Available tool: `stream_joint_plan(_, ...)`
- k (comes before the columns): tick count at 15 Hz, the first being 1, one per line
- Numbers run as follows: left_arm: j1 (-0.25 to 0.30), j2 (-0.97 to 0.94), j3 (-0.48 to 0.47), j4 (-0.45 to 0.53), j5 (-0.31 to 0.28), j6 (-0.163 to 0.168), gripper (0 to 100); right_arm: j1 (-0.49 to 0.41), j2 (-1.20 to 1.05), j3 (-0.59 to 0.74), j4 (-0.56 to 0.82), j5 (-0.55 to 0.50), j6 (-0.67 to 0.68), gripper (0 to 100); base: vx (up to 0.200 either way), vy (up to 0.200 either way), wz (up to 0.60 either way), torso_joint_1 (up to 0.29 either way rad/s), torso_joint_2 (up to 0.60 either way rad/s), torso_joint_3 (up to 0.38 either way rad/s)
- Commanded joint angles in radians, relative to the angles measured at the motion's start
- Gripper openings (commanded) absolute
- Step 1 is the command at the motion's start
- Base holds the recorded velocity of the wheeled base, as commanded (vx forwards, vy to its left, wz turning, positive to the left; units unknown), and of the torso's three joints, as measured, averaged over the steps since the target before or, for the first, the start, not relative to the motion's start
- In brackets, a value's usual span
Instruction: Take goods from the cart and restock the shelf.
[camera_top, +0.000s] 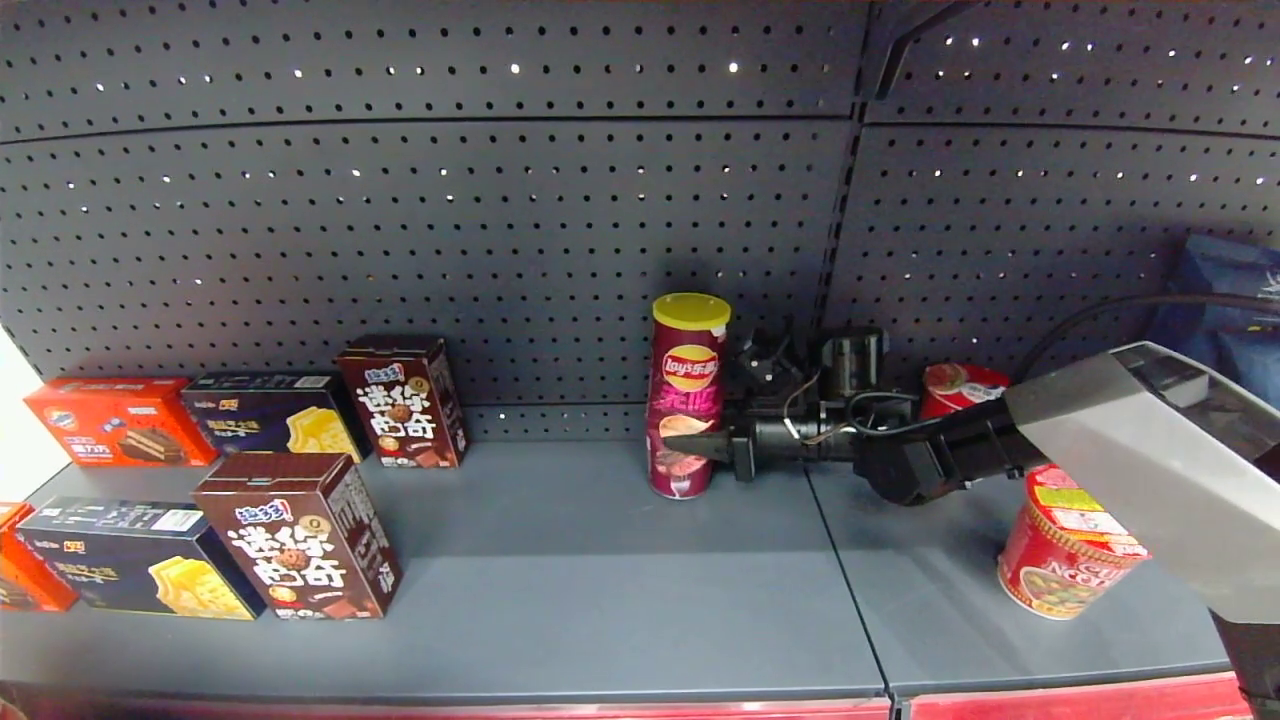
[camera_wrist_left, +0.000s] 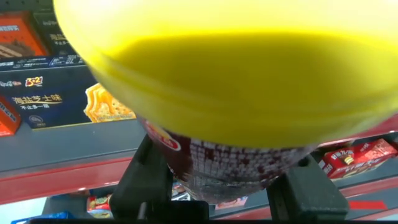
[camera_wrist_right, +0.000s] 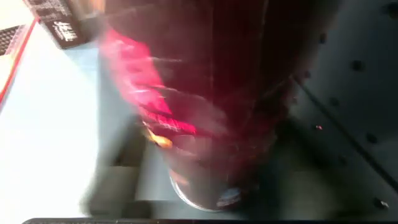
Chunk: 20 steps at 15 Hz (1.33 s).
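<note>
"Right, where is the chips can (camera_top: 688, 385)?"

"Middle of the head view. It stands upright on the grey shelf (camera_top: 560, 570), close to the pegboard back (camera_top: 450, 230), with its yellow lid on top."

"And the right gripper (camera_top: 692, 446)?"

"It comes in from the right of the frame, level with the can's lower half. Its jaws are closing around the can, and the near one lies across the can's front."

"The left gripper (camera_wrist_left: 227, 180)?"

"Its wrist view shows the jaws pressed onto a second can (camera_wrist_left: 236, 74), which has the same maroon body and yellow lid. There is one dark jaw on each side of the body. A shelf with a navy cracker box (camera_wrist_left: 56, 102) shows farther off."

"What else is on the shelf in the head view?"

"At lower left there is a brown box (camera_top: 300, 535) with a navy box (camera_top: 140, 560) just beside it. Behind them, at mid left, an orange box (camera_top: 120, 420) sits in a second row. At lower right a red noodle cup (camera_top: 1060, 560) is partly covered by the arm. A blue bag (camera_top: 1225, 300) leans at the right edge."
</note>
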Motion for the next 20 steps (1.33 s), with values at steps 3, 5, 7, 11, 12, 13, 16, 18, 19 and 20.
stream_joint_plan(3, 0.000, -0.011, 0.014, 0.000, 0.000, -0.001, 0, 0.029, -0.105, 0.081, -0.002, -0.004, 0.001, 0, 0.000, 0.000, 0.00, 0.000, 0.00, 0.000)
stream_joint_plan(5, -0.002, -0.031, 0.011, 0.000, 0.000, -0.001, 0, 0.053, -0.175, 0.138, -0.005, -0.007, 0.000, 0, 0.000, 0.000, 0.00, 0.000, 0.00, 0.000)
stream_joint_plan(7, -0.002, -0.033, 0.011, 0.000, 0.000, -0.001, 0, 0.073, -0.244, 0.202, -0.011, -0.038, 0.000, 0, 0.000, 0.000, 0.00, 0.000, 0.00, 0.000)
stream_joint_plan(11, -0.005, -0.033, 0.029, 0.000, -0.009, -0.001, 0, 0.087, -0.428, 0.412, -0.012, -0.105, -0.009, 0, 0.000, 0.000, 0.00, 0.000, 0.00, 0.000)
stream_joint_plan(12, -0.006, -0.034, 0.038, 0.000, -0.011, -0.001, 0, 0.089, -0.468, 0.464, -0.028, -0.122, -0.012, 0, 0.000, 0.000, 0.00, 0.000, 0.00, 0.000)
stream_joint_plan(13, -0.006, -0.037, 0.044, 0.000, -0.011, -0.001, 0, 0.095, -0.500, 0.507, -0.051, -0.136, -0.009, 0, 0.000, 0.000, 0.00, 0.000, 0.00, 0.000)
stream_joint_plan(16, -0.006, -0.068, 0.075, 0.000, -0.011, -0.001, 0, 0.127, -0.606, 0.684, -0.140, -0.141, -0.003, 0, 0.000, 0.000, 0.00, 0.000, 0.00, 0.000)
stream_joint_plan(18, -0.003, -0.080, 0.083, 0.000, -0.008, -0.001, 0, 0.127, -0.617, 0.773, -0.209, -0.141, -0.006, 0, 0.000, 0.000, 0.00, 0.000, 0.00, 0.000)
stream_joint_plan(19, -0.003, -0.083, 0.083, 0.000, -0.006, -0.001, 0, 0.127, -0.614, 0.812, -0.256, -0.141, -0.003, 0, 0.000, 0.000, 0.00, 0.000, 0.00, 0.000)
stream_joint_plan(20, -0.003, -0.085, 0.081, 0.000, -0.006, -0.001, 0, 0.127, -0.608, 0.839, -0.290, -0.141, -0.002, 0, 0.000, 0.000, 0.00, 0.000, 0.00, 0.000)
